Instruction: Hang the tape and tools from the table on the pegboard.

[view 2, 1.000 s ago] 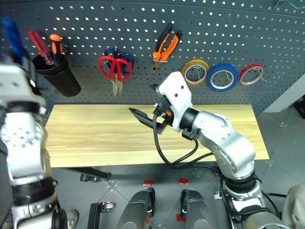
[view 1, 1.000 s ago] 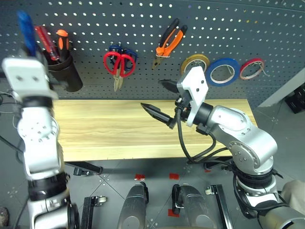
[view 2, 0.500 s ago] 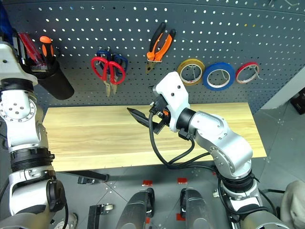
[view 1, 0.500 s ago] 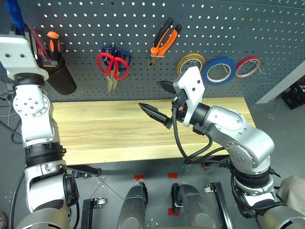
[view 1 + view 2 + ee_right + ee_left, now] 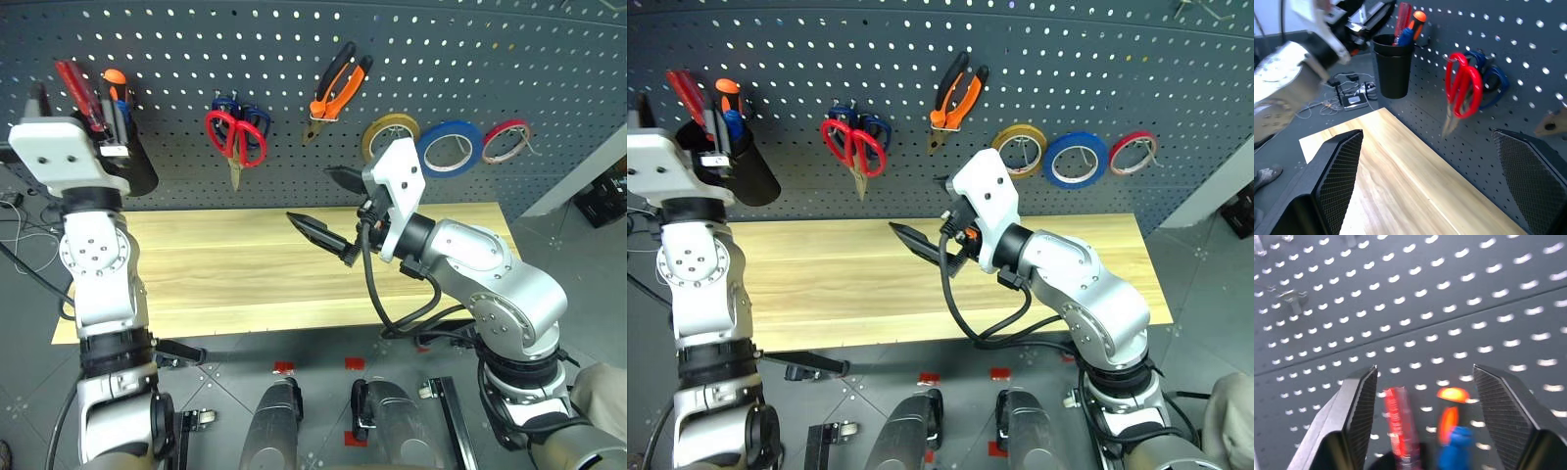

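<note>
The blue-handled screwdriver point(image 5: 733, 125) stands in a black cup point(image 5: 137, 168) on the pegboard point(image 5: 490, 59), beside a red and an orange one. My left gripper point(image 5: 1425, 369) is open just in front of the cup, holding nothing. The orange-and-black pliers point(image 5: 338, 83), the red-handled scissors point(image 5: 235, 137) and the blue tape point(image 5: 451, 147) hang on hooks. My right gripper point(image 5: 330, 204) hovers open and empty over the middle of the table point(image 5: 216, 264).
Blue-handled scissors point(image 5: 257, 116) hang behind the red ones. A yellow tape ring point(image 5: 390, 132) and a thin red tape ring point(image 5: 506, 140) flank the blue tape. Cables lie on the floor at the far left point(image 5: 24, 220).
My left gripper opened and let go of the blue screwdriver, which now stands in the cup. The right arm stayed put. The camera view shifted.
</note>
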Robot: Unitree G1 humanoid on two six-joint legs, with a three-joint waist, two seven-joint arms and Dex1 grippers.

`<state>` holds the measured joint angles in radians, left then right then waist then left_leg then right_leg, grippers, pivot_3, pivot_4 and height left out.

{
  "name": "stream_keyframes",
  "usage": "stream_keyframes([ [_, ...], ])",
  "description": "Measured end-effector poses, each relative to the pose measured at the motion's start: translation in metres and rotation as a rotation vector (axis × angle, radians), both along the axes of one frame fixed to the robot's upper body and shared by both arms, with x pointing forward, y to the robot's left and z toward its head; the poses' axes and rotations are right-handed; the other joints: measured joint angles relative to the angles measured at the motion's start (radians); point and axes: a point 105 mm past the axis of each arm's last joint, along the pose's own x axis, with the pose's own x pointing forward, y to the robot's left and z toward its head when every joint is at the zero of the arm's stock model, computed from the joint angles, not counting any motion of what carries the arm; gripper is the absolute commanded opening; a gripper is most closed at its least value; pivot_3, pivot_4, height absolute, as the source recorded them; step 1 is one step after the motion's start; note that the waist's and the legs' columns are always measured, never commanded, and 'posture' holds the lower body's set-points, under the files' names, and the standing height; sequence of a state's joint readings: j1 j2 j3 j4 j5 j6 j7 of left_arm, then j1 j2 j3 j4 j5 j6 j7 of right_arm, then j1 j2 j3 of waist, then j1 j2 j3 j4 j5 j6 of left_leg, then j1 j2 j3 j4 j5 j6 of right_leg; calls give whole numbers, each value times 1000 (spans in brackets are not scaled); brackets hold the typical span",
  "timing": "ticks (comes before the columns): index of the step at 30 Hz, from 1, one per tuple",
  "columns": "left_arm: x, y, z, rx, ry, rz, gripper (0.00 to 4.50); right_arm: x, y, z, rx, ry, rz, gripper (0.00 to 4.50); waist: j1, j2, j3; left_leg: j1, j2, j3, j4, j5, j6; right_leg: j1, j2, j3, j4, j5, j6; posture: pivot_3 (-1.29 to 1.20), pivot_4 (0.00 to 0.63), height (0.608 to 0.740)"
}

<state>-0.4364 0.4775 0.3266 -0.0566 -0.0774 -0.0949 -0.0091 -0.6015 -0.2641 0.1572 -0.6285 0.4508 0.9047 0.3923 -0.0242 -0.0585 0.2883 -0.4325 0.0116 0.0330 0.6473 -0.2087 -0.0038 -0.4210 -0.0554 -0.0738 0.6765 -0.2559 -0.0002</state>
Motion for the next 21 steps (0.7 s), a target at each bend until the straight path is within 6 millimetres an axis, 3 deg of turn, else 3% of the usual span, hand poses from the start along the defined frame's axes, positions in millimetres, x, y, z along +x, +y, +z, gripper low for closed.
stream_keyframes([
  [3,3,-7,-59,-49,275,-55,3262,4,-16,-13,-12,13,-62,4500,-1,4,-9,2,0,1,0,0,0,1,0,1,1,0,0,-23,208,740],
  [4,3,-6,-86,-108,390,-56,3262,7,-24,-21,-21,19,-96,4500,-1,4,-10,2,0,0,0,0,1,1,1,1,2,0,0,-23,208,740],
  [9,-6,-5,-165,-308,738,-72,3262,27,-55,-58,2,28,-311,4500,2,3,-20,3,0,-1,0,0,2,1,2,1,4,0,0,-21,190,740],
  [13,-13,-16,-183,-292,840,-115,3262,50,-92,-83,-4,6,-535,4500,9,4,-30,3,0,0,1,2,3,1,2,3,4,1,-1,-20,174,740],
  [16,-12,-20,-183,-281,839,-160,3262,54,-118,-115,6,60,-648,4500,21,4,-50,4,0,0,0,2,3,2,2,2,4,1,-2,-12,159,740],
  [21,-6,-17,-182,-291,815,-175,3262,54,-144,-165,19,186,-758,4500,24,11,-69,6,0,2,0,2,3,2,2,5,4,1,-2,-2,136,740],
])
